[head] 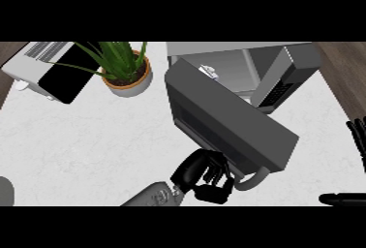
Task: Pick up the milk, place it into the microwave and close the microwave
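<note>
Already inside: milk (208, 71) sits in the microwave (300, 63) cavity, near its left wall. Only a small pale top with grey marks shows, and the rest is hidden behind the door's upper edge. Door (229, 121) stands open, a dark grey slab swung out over the counter (93, 140). Its curved grey handle (251, 181) is at the near end.

Left robot hand (196, 169): fingers curled, pressed against the door's near edge just beside the handle, holding nothing visible. Right robot hand (358, 135): at the right edge, fingers straight, resting, well apart from the door.

Pot (139, 82), light grey with an orange rim, holds a green plant (118, 55), left of the microwave. White toaster (43, 68) far left.
</note>
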